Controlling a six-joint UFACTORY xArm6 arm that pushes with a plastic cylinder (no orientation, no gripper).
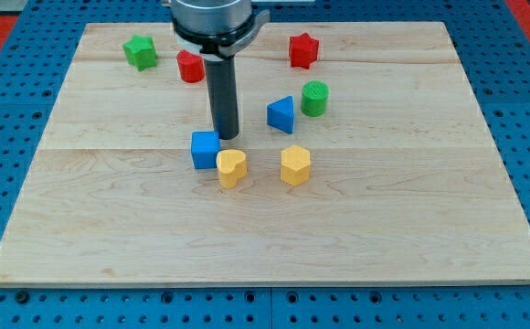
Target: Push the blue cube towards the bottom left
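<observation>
The blue cube [205,149] sits on the wooden board [110,210] a little left of centre. My tip [226,137] is the lower end of a dark rod and stands just at the cube's upper right corner, very close to it or touching. A yellow heart-shaped block [231,167] lies against the cube's lower right side.
A yellow hexagonal block [295,164] lies to the right of the heart. A blue triangular block [281,114] and a green cylinder [314,98] are upper right of my tip. A red cylinder [190,67], a green star [141,51] and a red star [303,50] lie near the board's top.
</observation>
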